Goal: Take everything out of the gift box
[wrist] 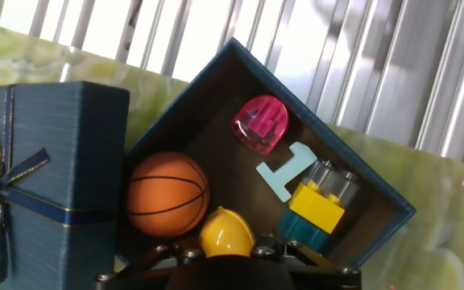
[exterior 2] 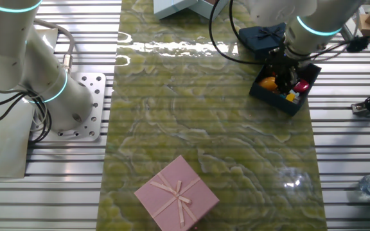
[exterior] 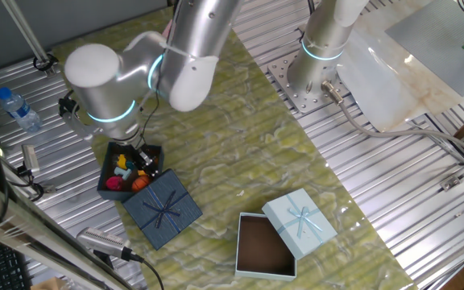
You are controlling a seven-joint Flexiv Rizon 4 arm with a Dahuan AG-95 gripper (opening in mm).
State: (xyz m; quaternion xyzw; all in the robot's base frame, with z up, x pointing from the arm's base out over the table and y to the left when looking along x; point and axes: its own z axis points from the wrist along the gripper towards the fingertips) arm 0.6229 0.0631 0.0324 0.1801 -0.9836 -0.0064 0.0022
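Observation:
The navy gift box (exterior: 103,174) (exterior 2: 280,104) (wrist: 240,53) stands open at the edge of the mat. Its ribboned lid (exterior: 162,208) (exterior 2: 262,36) (wrist: 31,161) leans against one side. Inside lie an orange basketball (wrist: 167,193) (exterior: 140,184), a yellow rounded toy (wrist: 225,232), a pink piece (wrist: 260,123) (exterior 2: 302,85), a light blue number one (wrist: 284,171) and a yellow-and-teal brick (wrist: 321,205). My gripper (exterior: 139,161) (exterior 2: 284,74) (wrist: 228,256) reaches down into the box, right over the yellow toy. Its jaws are set about half open.
A light blue box (exterior: 264,246) with a brown inside and its lid (exterior: 300,219) sits further along the mat. A pink box (exterior 2: 177,192) lies at the mat's other end. A water bottle (exterior: 18,109) rests on the slatted table, and a second arm's base (exterior: 321,48) stands beside the mat.

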